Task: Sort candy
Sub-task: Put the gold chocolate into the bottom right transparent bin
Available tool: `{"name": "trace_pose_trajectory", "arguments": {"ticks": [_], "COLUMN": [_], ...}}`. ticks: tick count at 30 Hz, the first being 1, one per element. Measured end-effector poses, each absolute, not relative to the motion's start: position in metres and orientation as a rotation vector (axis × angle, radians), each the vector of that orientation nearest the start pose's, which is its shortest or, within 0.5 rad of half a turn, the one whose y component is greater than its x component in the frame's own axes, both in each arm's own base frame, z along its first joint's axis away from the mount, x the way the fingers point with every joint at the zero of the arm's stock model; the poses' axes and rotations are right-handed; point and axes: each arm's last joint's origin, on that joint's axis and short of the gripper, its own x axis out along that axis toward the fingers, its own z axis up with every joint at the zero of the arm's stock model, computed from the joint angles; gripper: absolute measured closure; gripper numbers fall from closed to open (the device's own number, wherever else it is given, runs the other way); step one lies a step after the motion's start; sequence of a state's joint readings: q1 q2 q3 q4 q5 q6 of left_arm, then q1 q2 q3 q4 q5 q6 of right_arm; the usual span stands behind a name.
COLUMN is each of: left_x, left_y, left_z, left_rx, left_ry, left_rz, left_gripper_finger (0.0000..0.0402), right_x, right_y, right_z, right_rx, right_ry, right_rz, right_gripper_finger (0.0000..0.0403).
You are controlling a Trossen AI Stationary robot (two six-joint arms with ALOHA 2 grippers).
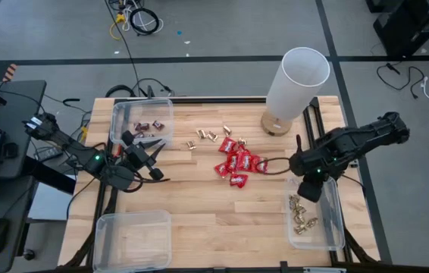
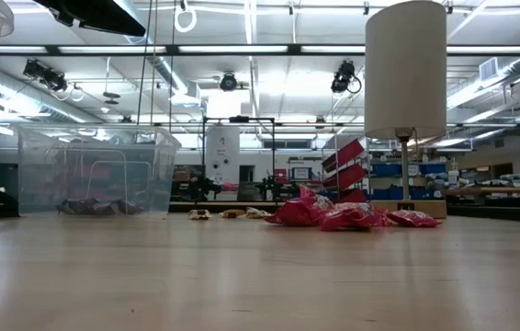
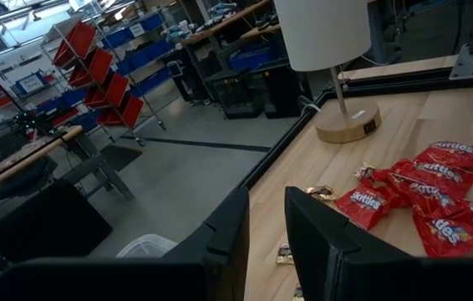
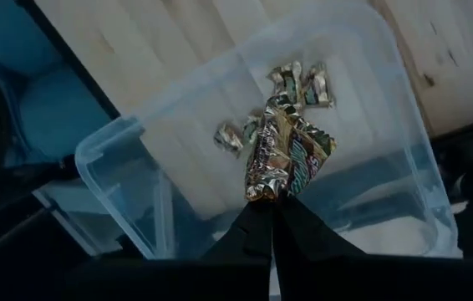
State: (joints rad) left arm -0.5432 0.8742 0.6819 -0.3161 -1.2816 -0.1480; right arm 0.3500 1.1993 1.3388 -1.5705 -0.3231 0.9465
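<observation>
Red candy packets (image 1: pixel 237 163) lie heaped mid-table, with gold-foil pieces (image 1: pixel 211 136) just beyond them toward the far left. Dark bars (image 1: pixel 148 125) lie in the far-left clear bin (image 1: pixel 120 106). My left gripper (image 1: pixel 156 158) hovers beside that bin, open, with nothing between its fingers (image 3: pixel 220 242). My right gripper (image 4: pixel 272 209) is shut on a gold-foil candy (image 4: pixel 287 155). It hangs over the right-hand bin (image 1: pixel 336 220), which holds several gold pieces (image 1: pixel 302 216). My right gripper pinches one end of the gold-foil candy (image 4: pixel 263 191) between its two fingertips, coming steeply from above. The rest of the crumpled wrapper sticks out past the fingertips. The candy hangs clear above the bin's floor and the pieces lying there (image 4: pixel 299 84).
A white-shaded lamp (image 1: pixel 294 87) on a wooden base stands at the table's far right. A third clear bin (image 1: pixel 131 239) sits at the near left corner. Bare wood lies between the red heap and the near edge. A laptop and cables lie off the table's left.
</observation>
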Motion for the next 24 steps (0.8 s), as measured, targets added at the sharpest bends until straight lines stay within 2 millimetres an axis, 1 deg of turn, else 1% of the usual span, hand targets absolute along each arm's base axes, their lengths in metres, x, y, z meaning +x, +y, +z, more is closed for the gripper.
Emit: {"name": "trace_pose_trajectory", "arguments": {"ticks": [8,13,18,24], "left_x": [0.159,0.160,0.159,0.159], "left_y": [-0.064,-0.064,-0.064,-0.064], "left_z": [0.281,0.281,0.281,0.281], "left_rx": [0.274,0.274,0.275,0.274], "left_ry": [0.265,0.265,0.265,0.265], "left_rz": [0.741,0.741,0.741,0.741], "left_gripper_finger": [0.0319,0.0319,0.0319,0.0319], "right_x": [0.153,0.156,0.164,0.175], "right_y": [0.090,0.105,0.123,0.144], "right_z": [0.345,0.338,0.325,0.306], "right_rx": [0.563,0.532,0.472,0.433], "right_ry": [1.641,1.693,1.762,1.887], "right_rz": [-0.067,-0.094,-0.120,-0.128], "right_gripper_finger": [0.0403,0.0403,0.0403,0.0403]}}
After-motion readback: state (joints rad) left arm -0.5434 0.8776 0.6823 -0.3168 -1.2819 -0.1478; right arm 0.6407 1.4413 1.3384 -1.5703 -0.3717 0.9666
